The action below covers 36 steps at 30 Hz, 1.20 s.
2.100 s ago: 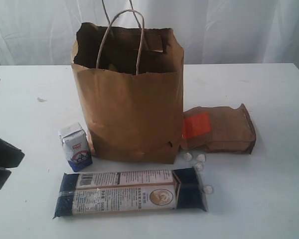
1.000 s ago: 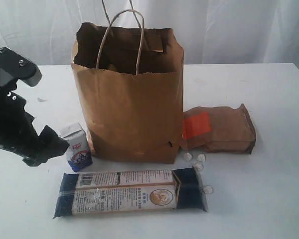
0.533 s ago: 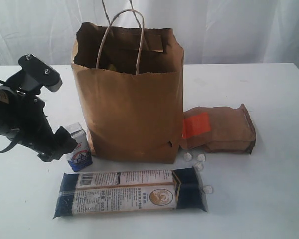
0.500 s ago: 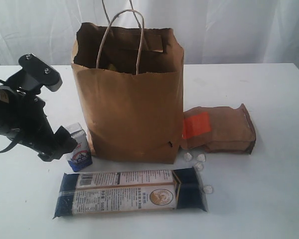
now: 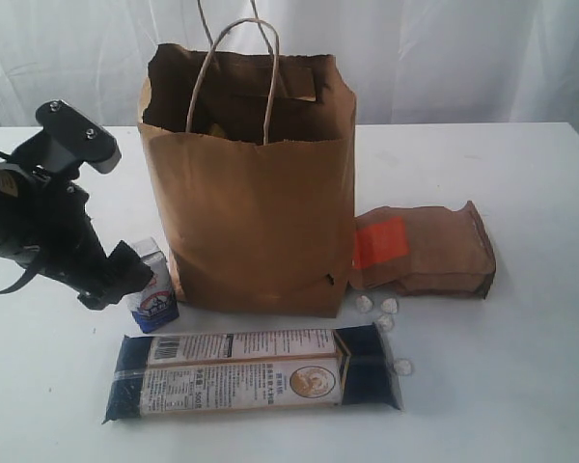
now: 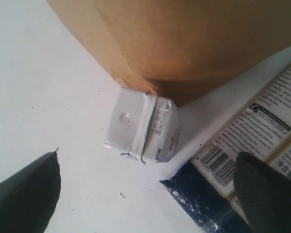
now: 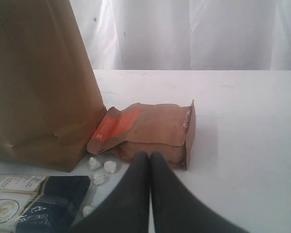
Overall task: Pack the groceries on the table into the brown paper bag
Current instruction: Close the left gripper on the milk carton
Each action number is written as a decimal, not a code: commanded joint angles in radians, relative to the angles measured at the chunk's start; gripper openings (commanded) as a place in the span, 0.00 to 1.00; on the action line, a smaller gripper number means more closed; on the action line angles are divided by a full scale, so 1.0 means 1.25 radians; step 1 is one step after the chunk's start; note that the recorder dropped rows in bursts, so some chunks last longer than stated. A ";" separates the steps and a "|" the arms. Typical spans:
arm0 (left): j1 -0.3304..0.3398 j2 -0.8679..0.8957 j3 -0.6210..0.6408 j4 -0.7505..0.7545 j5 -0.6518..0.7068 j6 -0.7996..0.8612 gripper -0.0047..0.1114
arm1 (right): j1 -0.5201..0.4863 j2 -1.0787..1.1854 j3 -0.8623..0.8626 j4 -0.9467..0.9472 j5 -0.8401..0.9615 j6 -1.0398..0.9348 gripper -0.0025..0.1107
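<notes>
1. Left tool point(image 5: 121, 280), exterior view: jaws spread wide, gripping nothing, well above the surface point(image 5: 521, 367). Small blue-white carton point(image 5: 152, 289) sits right at the tool tips, upright, not yet grasped. Brown paper bag point(image 5: 251, 222) stands just beyond the carton from the tool, touching or nearly touching it. Long noodle pack point(image 5: 256, 371) lies flat just beside the tool. Brown orange-labelled pouch point(image 5: 425, 251) and tiny candies point(image 5: 386, 309) are on the far side of the bag, well apart from this tool. Right tool is not in this view. Bag interior is too dark to read.

2. Left wrist view: both fingers point(image 6: 24, 194) are apart, and the carton point(image 6: 143, 128) lies ahead in the gap between them, no contact. Bag wall point(image 6: 184, 43) is right behind the carton, noodle pack point(image 6: 262, 131) by one finger.

3. Right wrist view: right tool point(image 7: 149, 158) is closed, empty, fingers pressed together. Pouch point(image 7: 145, 131) lies flat just ahead of its tips, leaning on the bag point(image 7: 34, 82). Candies point(image 7: 102, 167) are near, a noodle pack corner point(image 7: 34, 199) too.

4. Progress, judged: carton, noodle pack, pouch and candies are all outside the bag, so at least four kinds are left to pack. No jars or cans on the surface, maybe packed, cannot confirm. Step in hand looks like a carton grasp.
</notes>
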 commanded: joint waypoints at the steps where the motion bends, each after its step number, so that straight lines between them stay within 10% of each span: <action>1: 0.000 -0.002 -0.002 -0.002 -0.031 -0.026 0.95 | -0.003 -0.004 0.004 -0.006 0.002 0.001 0.02; 36: 0.000 0.140 -0.002 0.021 -0.092 -0.043 0.94 | -0.003 -0.004 0.004 -0.006 0.002 0.001 0.02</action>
